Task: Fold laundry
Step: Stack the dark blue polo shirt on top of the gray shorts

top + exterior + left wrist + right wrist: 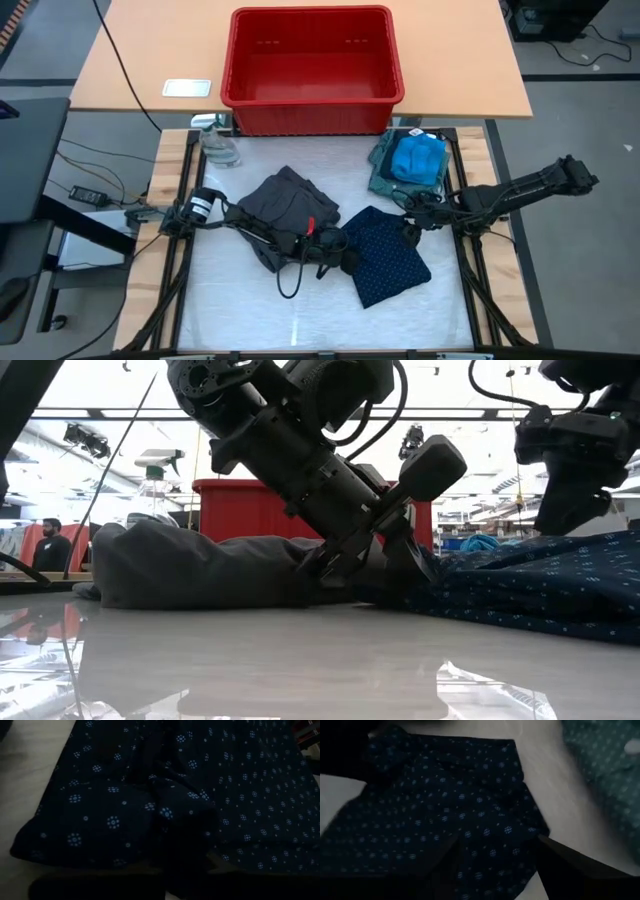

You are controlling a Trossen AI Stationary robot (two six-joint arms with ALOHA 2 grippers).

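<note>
Left gripper (345,252) lay low on the table (240,310), at the near-left edge of the navy dotted piece (385,255). In the left wrist view its fingers looked pinched together on a raised ridge of that dotted cloth (165,795); the fingertips themselves were lost in shadow, so the exact pinch point could not be told. In the low view the gripper (385,555) sat angled down, touching the table surface where the dotted cloth (540,585) met the large charcoal-grey one (200,565).

Directly behind the left gripper, along its own arm, the large charcoal-grey one (290,200) lay bunched in a heap; the arm crossed over it.

Right gripper (412,232) hung over the far-right corner of the navy dotted piece, across the cloth from the left gripper. Jaws stood apart in the right wrist view, with the dotted fabric (445,820) spread under and between them and nothing gripped. Whether the fingertips touched the cloth could not be told.

Beyond the right gripper, toward the far-right corner of the table, the grey-green shirt (385,175) lay flat with the bright blue small one (418,158) on top of it. The shirt also showed at the edge of the right wrist view (605,770), apart from the dotted piece.

Farther out, past the table's far edge, a red plastic bin (312,70) stood on a wooden desk (150,50). A spray bottle (218,145) lay at the far-left corner of the table.
</note>
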